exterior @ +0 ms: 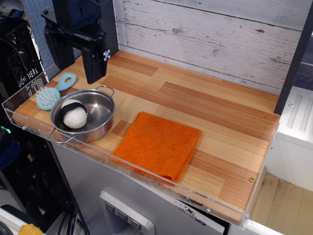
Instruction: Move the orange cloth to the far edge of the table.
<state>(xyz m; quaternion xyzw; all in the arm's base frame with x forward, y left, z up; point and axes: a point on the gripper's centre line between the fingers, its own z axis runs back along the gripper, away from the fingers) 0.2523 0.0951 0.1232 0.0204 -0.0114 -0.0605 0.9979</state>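
The orange cloth (159,145) lies flat on the striped wooden table (205,105), near the front edge, just right of the steel pan. Its front corner touches the clear acrylic rim. My black gripper (78,62) hangs above the back left corner of the table, behind the pan and well away from the cloth. Its two fingers stand apart with nothing between them.
A steel pan (85,117) with a black-and-white ball (74,115) in it sits at the front left. A light blue brush (55,91) lies behind the pan. A whitewashed plank wall (205,34) runs along the far edge. A dark post (293,63) stands at the right.
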